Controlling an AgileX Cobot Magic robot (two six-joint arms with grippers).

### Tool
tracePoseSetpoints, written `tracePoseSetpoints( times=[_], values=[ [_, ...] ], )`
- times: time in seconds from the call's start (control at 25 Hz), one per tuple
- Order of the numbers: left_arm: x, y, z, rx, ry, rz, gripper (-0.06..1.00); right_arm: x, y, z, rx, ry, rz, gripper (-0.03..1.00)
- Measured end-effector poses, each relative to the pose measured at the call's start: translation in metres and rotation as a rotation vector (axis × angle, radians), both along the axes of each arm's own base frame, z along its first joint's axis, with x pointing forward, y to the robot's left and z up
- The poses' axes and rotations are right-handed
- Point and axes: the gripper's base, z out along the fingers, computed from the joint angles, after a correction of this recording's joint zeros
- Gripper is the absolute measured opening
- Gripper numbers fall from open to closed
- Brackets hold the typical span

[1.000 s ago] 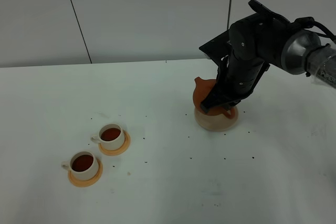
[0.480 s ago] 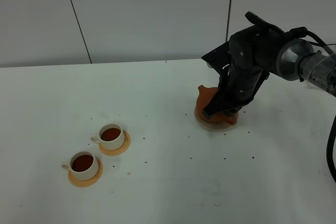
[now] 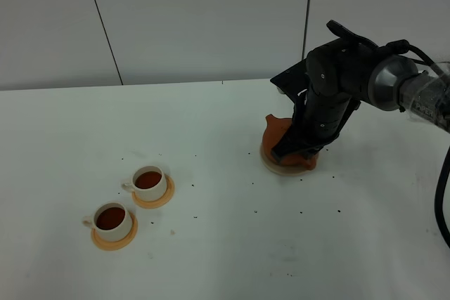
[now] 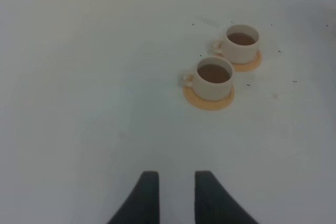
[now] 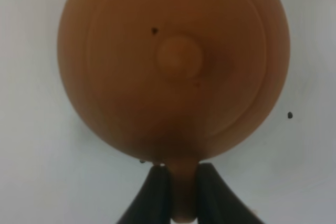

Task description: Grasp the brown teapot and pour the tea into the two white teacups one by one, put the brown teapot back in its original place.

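Right wrist view: the round reddish-brown clay teapot (image 5: 173, 66) fills the frame, its straight handle pinched between my right claw (image 5: 178, 192) fingers. It sits on the flat beige coaster disc (image 3: 285, 167), well apart from two tea-filled white cups (image 3: 130, 201). My left claw (image 4: 171, 192) hangs slightly parted, empty.

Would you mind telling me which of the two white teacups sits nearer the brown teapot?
The rear teacup, farther from the table's front edge, is nearer the brown teapot. The other teacup sits farther to the front-left. Both hold tea and stand on orange saucers.
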Motion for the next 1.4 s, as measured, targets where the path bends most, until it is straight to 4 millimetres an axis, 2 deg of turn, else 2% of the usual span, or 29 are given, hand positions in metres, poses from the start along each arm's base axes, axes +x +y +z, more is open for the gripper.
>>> tracePoseSetpoints(
  times=[0.28,0.36,0.68,0.76,0.88,1.04,1.2,1.4],
  values=[
    [0.000,0.000,0.000,0.000,0.000,0.000,0.24,0.000,0.000,0.000,0.010,0.004,-0.035,0.12],
    [0.000,0.000,0.000,0.000,0.000,0.000,0.24,0.000,0.000,0.000,0.011,0.005,-0.038,0.17],
    [0.000,0.000,0.000,-0.003,0.000,0.002,0.24,-0.003,-0.002,0.000,-0.009,0.034,-0.044,0.50],
    [0.000,0.000,0.000,-0.002,0.000,0.001,0.24,-0.006,-0.003,0.006,-0.012,0.047,-0.055,0.53],
    [0.000,0.000,0.000,-0.001,0.000,0.001,0.24,-0.014,-0.008,0.027,-0.012,0.069,-0.111,0.54],
    [0.000,0.000,0.000,-0.001,0.000,0.000,0.24,-0.023,-0.029,0.055,-0.026,0.128,-0.232,0.53],
    [0.000,0.000,0.000,-0.001,0.000,0.000,0.24,-0.032,-0.051,0.065,-0.028,0.140,-0.289,0.51],
    [0.000,0.000,0.000,-0.001,0.000,0.000,0.24,-0.069,-0.087,0.074,-0.041,0.198,-0.354,0.48]
  ],
)
